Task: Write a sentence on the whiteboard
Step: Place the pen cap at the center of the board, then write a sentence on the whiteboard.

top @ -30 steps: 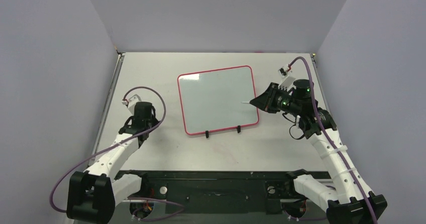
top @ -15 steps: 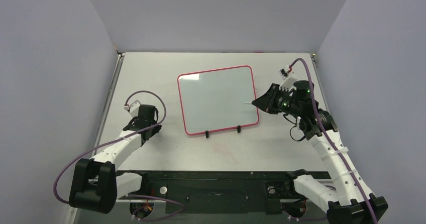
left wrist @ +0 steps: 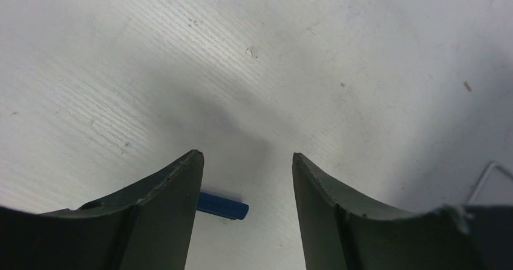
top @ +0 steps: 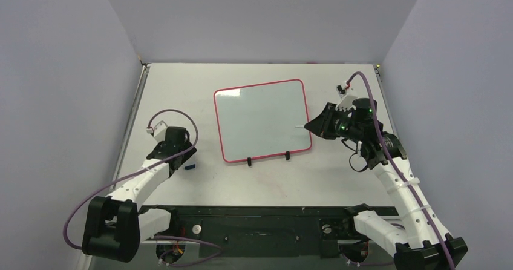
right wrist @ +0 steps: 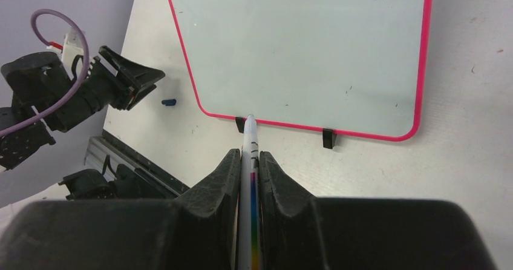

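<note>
Whiteboard [top: 262, 120] stood propped up on the surface [top: 175, 88], mid-field. Its long axis ran left-right with a slight tilt, and the two black feet sat on its near edge. The board looked blank, with no writing visible.

Right hand [top: 311, 125] was just off the whiteboard's right edge, toward its near-right corner. It was pinched tight on a marker [right wrist: 249, 161], with both fingers pressed against the barrel. The marker pointed in over the board's frame. In the wrist view the tip lined up with one foot on the near edge. Couldn't tell whether the tip touched the board or hovered.

Left hand [left wrist: 247, 155] was well apart from the whiteboard, off its near-left corner. Its fingers were spread with nothing between them. A small blue cap [left wrist: 222, 205] lay on the surface just beside and under it, not gripped.

Judgement: the right hand was clearly nearer and already had the tool. The board lay to its left, so the coming move probably called for carrying the tip inward and along the long axis. Writing not yet started.
</note>
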